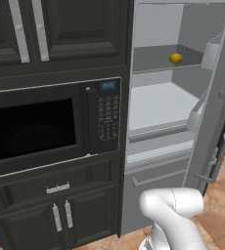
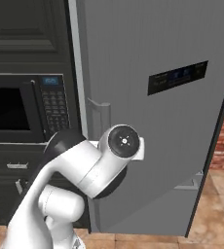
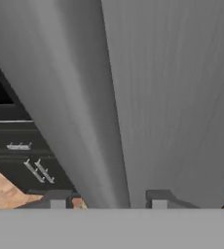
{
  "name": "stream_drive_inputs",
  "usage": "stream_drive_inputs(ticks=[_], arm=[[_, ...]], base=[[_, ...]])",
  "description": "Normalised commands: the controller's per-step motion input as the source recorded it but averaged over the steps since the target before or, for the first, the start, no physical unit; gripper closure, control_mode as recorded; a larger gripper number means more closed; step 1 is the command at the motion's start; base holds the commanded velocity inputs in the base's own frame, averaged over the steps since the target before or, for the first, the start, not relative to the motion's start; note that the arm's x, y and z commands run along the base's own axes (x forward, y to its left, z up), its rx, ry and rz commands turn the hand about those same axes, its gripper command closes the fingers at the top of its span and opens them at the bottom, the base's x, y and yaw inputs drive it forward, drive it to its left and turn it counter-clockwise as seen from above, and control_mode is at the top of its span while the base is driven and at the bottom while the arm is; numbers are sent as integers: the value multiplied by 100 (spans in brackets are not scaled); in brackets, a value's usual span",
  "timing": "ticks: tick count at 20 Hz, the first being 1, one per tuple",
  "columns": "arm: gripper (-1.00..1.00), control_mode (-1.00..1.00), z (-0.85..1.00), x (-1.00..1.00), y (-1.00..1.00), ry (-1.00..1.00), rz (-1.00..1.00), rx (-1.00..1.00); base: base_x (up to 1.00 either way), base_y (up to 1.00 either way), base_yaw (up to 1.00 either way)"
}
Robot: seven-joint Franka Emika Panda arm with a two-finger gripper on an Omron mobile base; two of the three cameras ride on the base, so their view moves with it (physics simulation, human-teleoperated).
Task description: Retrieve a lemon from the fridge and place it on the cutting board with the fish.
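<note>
Tool (image 3: 104, 199) fingers spread astride fridge (image 3: 172, 97) door handle, lemon (image 1: 175, 58) on shelf

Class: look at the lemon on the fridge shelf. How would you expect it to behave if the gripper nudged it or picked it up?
The lemon looks round-oval and sits loose on a flat shelf, so a nudge would probably roll it. It is small beside the fridge compartment, so likely light. Its smooth curved skin may slip between narrow fingers.

Lemon (image 1: 175, 58) on a shelf inside the fridge (image 1: 163, 105), fridge right of the microwave (image 1: 51, 124), cabinets (image 1: 60, 29) above microwave
</note>
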Motion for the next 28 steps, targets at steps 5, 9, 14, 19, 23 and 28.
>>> stream_drive_inputs(ticks=[5,9,14,19,23,28], arm=[[-100,-100,33,-46,0,6,-22,-13],[-100,-100,37,-47,23,10,-28,-21],[-100,-100,19,-33,43,16,-25,-30],[-100,-100,3,5,90,35,-3,-51],[-100,-100,0,47,43,58,0,-44],[-100,-100,-2,60,22,57,0,-35]], base=[[0,0,0],[0,0,0],[0,0,0],[0,0,0],[0,0,0],[0,0,0]])
